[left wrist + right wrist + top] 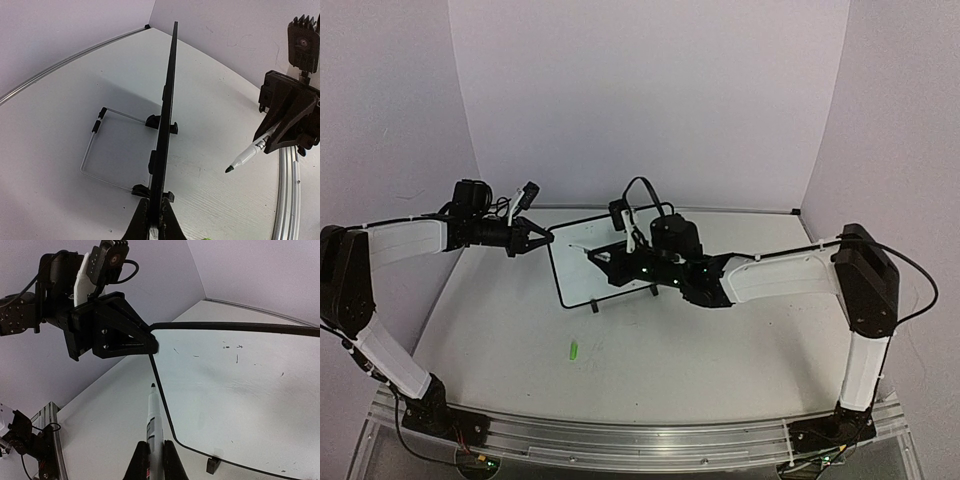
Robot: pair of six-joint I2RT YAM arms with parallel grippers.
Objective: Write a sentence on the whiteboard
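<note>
The whiteboard (575,277) stands upright on its small black feet at mid-table. In the left wrist view I see the whiteboard (167,100) edge-on. My left gripper (542,238) (155,220) is shut on its upper left frame. My right gripper (610,260) (153,460) is shut on a white marker (152,415) with its cap off. The marker's (250,152) dark tip hangs in front of the board's left half, apart from it. The whiteboard's face (240,390) bears only a few small dark specks; the sentence is not in view.
A green marker cap (573,350) lies on the table in front of the board. A thin wire stand (100,150) props the board from behind. Lilac walls close the table at the back and both sides. An aluminium rail (620,440) runs along the near edge.
</note>
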